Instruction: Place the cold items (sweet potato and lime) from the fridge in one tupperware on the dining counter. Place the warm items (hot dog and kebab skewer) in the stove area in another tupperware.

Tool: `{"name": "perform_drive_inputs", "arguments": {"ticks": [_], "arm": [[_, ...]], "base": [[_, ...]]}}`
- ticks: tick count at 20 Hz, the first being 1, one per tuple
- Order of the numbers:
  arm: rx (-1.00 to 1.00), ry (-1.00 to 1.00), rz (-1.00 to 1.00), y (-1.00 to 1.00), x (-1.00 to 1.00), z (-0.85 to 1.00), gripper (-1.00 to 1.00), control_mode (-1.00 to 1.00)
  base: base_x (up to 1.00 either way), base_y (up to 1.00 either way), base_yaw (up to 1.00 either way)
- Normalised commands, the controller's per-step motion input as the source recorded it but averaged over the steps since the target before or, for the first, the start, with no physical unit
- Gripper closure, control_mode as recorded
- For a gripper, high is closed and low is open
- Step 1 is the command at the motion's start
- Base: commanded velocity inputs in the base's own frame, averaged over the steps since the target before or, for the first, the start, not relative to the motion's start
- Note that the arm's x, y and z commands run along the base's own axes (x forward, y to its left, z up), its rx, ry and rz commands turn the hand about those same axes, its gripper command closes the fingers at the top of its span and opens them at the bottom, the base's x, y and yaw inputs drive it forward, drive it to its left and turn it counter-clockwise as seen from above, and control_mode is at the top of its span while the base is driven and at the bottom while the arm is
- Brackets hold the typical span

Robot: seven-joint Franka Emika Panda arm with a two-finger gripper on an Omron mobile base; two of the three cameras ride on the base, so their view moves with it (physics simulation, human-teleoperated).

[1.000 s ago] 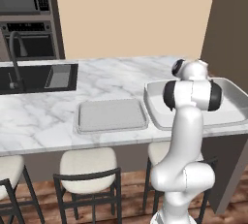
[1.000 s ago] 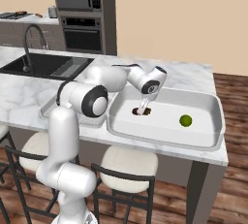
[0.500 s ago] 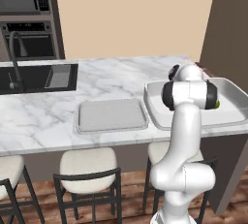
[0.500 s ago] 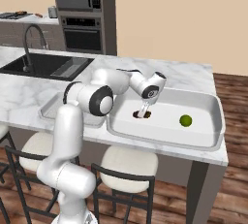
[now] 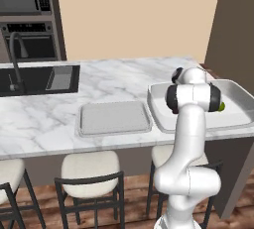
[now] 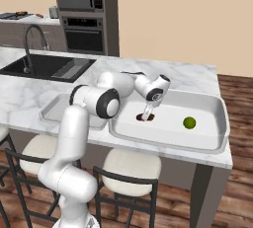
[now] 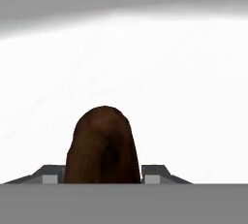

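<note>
The sweet potato [image 6: 146, 117] [image 7: 101, 145], a dark brown lump, sits between my fingers low inside the large deep tupperware [image 6: 217, 145] [image 5: 238, 94] on the dining counter [image 5: 49, 124]. My gripper [image 6: 146, 117] [image 7: 102, 173] is shut on it and points down at the left part of the tray floor. The lime [image 6: 189, 122] [image 5: 222, 106] lies in the same tray, to the right of the gripper and apart from it. The smaller flat tupperware [image 5: 115, 118] [image 6: 52, 113] lies empty just left of the deep one.
A black sink [image 5: 34, 79] [image 6: 44, 66] with a curved tap is set in the counter's left end. Stools [image 5: 92, 171] stand under the near edge. The cooktop [image 6: 12, 16] and wall ovens [image 6: 84, 19] are far behind on the left.
The hand has sunk a little lower into the deep tray with the sweet potato still in its grip. The lime and both trays have not moved.
</note>
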Motion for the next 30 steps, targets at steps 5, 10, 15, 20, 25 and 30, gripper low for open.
{"name": "perform_drive_inputs", "arguments": {"ticks": [5, 10, 15, 20, 25, 30], "arm": [[0.0, -0.15, 0.0, 0.0, -0.01, -0.06, -1.0, -1.0], [0.0, -0.04, -0.06, 0.0, -0.08, 0.3, -1.0, -1.0], [0.0, -0.01, -0.09, 0.0, -0.23, 0.54, -1.0, -1.0], [0.0, 0.0, -0.2, 0.0, -0.32, 0.62, -1.0, -1.0], [-0.04, 0.0, -0.34, 0.09, -0.36, 0.48, -1.0, -1.0], [-0.01, 0.0, -0.48, 0.2, -0.49, 0.25, -1.0, -1.0]], "base": [[0.0, 0.0, 0.0], [0.0, 0.0, 0.0], [0.0, 0.0, 0.0], [0.0, 0.0, 0.0], [0.0, 0.0, 0.0], [0.0, 0.0, 0.0]]}}
